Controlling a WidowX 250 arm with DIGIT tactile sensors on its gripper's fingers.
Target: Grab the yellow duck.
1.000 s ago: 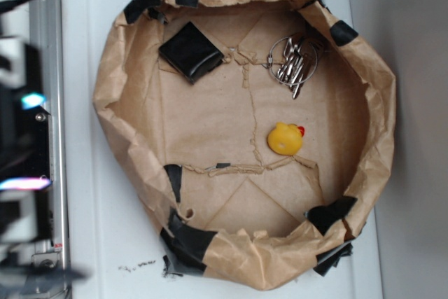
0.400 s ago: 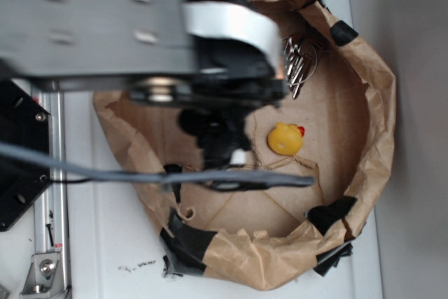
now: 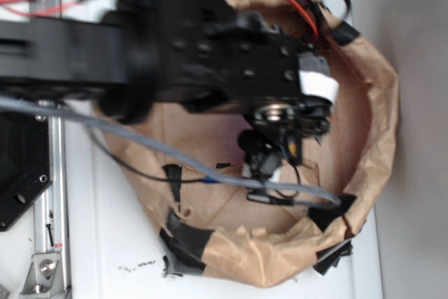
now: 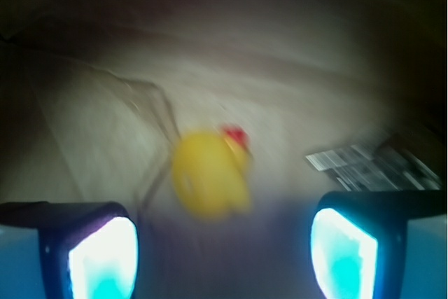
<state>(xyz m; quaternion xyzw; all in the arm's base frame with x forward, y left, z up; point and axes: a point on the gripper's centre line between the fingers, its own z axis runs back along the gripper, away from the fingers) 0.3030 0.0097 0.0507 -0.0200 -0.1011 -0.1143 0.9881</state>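
Observation:
The yellow duck, blurred, with a red beak, lies on the brown paper floor in the wrist view, just ahead of the gap between my two glowing fingers. My gripper is open, its jaws wide apart with nothing between them and the duck still clear of them. In the exterior view the black arm covers the middle of the paper basin and hides the duck; the gripper hangs down inside the basin.
The crumpled brown paper wall with black tape patches rings the workspace. Grey and red cables trail across it. A metal rail runs down the left. A dark printed object lies right of the duck.
The arm has swung right and further over the basin, so it now covers the duck, the black pad and the keys that showed earlier.

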